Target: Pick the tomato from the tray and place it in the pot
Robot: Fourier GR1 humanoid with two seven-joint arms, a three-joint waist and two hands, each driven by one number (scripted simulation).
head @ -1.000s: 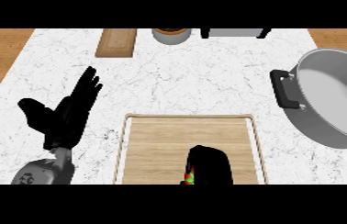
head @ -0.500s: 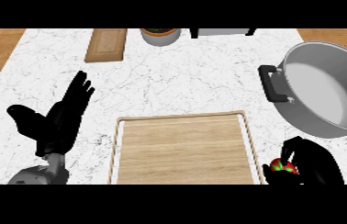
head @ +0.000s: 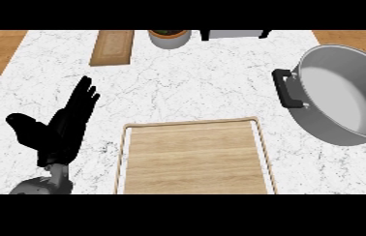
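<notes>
Left robot hand (head: 61, 124) rests open, fingers straight, near the surface's (head: 207, 80) left edge; the right robot hand shows nowhere in the head view, and neither does the tomato, so its place cannot be told. The wooden tray (head: 194, 157) at the front edge lies bare. Likely risk: the tomato strikes the pot's (head: 334, 99) rim or black handle (head: 287, 87) at the right edge. A wooden block (head: 112, 47), a small bowl (head: 169, 37) and a grey appliance (head: 232, 34) line the back edge, well apart from that path.

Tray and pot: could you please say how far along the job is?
Pickup looks done: the light wooden tray holds no tomato. Tomato and right hand are out of view. Placing remains: the round grey metal pot shows nothing inside. Black left hand rests open.
</notes>
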